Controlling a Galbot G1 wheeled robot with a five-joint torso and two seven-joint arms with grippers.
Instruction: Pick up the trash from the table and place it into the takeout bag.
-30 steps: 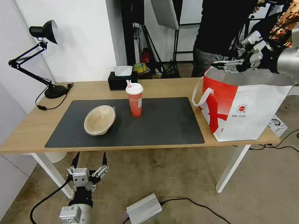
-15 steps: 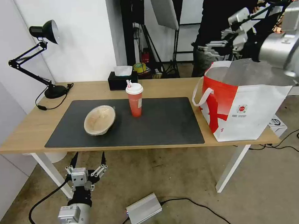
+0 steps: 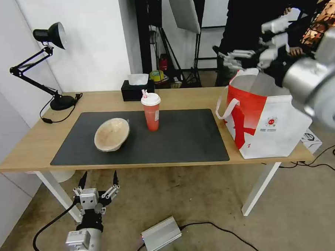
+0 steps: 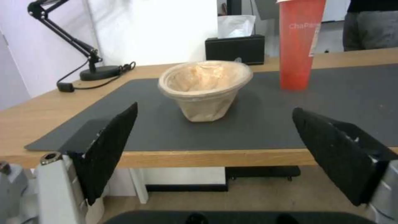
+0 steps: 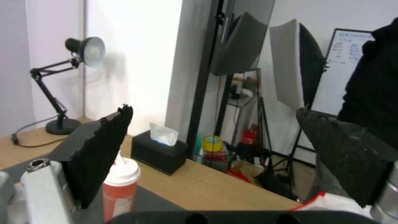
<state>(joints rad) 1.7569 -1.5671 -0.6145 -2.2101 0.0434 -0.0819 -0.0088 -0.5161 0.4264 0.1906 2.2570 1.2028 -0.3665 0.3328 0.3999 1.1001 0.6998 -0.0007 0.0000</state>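
Two pieces of trash are left on the desk (image 3: 35, 146): the pulp bowl (image 3: 111, 134) and drink cup (image 3: 151, 111), mid-mat. The takeout bag (image 3: 271, 124) stands at the right end. Right end effector (image 3: 234, 59) hovers released above it; left end effector (image 3: 99, 180) hangs released in front of the front edge.

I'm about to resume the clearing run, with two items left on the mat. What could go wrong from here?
The drink cup is tall and narrow, so an off-centre grasp could tip it. The paper-pulp bowl sits upright, but fingers may slide off or crush its rim. The right gripper, open above the takeout bag, sits near its strap handle; sweeping toward the cup could snag it. The left gripper waits open in front of the table edge.
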